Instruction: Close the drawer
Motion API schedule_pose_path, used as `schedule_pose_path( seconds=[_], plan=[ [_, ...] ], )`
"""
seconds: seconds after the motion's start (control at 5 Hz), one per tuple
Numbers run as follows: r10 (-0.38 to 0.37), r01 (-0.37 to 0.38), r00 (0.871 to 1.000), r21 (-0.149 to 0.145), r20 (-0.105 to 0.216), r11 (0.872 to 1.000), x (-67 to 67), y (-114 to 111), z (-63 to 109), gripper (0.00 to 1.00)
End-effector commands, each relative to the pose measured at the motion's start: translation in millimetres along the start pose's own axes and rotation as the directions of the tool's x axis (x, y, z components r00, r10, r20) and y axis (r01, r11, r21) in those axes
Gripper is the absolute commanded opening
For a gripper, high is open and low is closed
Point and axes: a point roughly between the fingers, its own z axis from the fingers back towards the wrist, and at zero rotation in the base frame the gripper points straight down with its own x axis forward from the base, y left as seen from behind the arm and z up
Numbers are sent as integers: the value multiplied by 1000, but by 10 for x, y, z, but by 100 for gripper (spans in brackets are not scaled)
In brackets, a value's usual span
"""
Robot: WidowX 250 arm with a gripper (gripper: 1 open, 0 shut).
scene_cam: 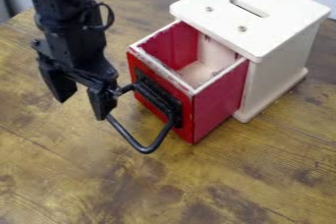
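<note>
The red drawer (197,98) stands pulled out of the cream-white cabinet (269,33), its pale wood interior (203,66) showing. A black bracket (159,102) and a large black loop handle (136,133) sit on its front. My black gripper (79,95) hangs just left of the drawer front, above the table, its two fingers (97,98) spread apart and holding nothing. The right finger is close to the handle's upper bar, and I cannot tell whether it touches it.
The brown wooden table (79,184) stretches in front of and left of the drawer. The cabinet stands at the back right, near the table's edge.
</note>
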Motion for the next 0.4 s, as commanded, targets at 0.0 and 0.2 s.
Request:
schedule_pose_path(
  seconds=[0.0,0.2],
  plan=[
    [-23,23,997,4,76,1000,166,-35,84,100],
    [27,-27,997,6,70,1000,173,-110,-31,100]
  ],
)
